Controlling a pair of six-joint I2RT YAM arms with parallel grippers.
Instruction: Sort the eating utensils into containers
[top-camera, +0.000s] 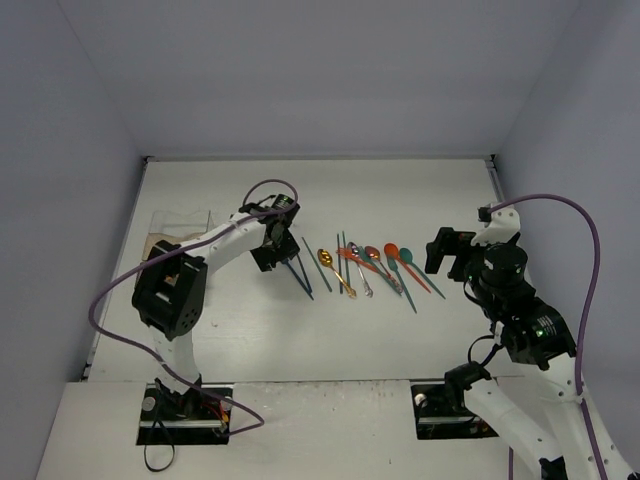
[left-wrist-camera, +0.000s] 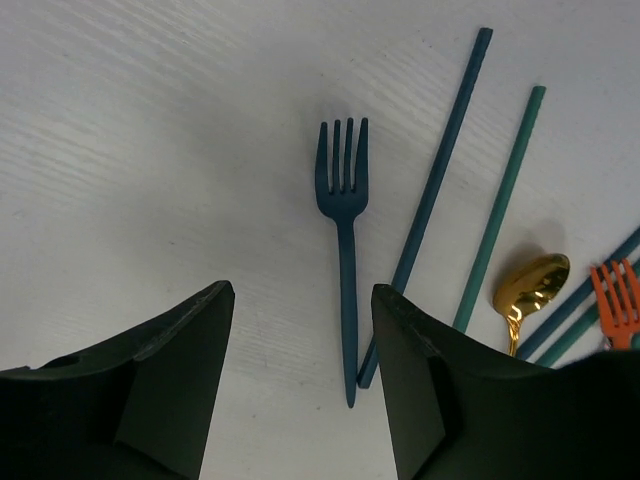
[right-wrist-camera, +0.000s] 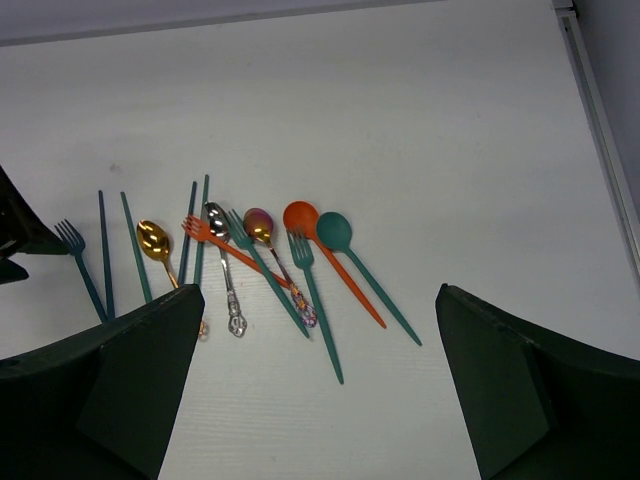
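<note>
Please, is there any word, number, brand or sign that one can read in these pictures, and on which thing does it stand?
None: no text can be read in any view.
The dark fork, the gold spoon and the orange spoon are plain, with no print.
The clear box shows no label; it is too small here to tell more.
</note>
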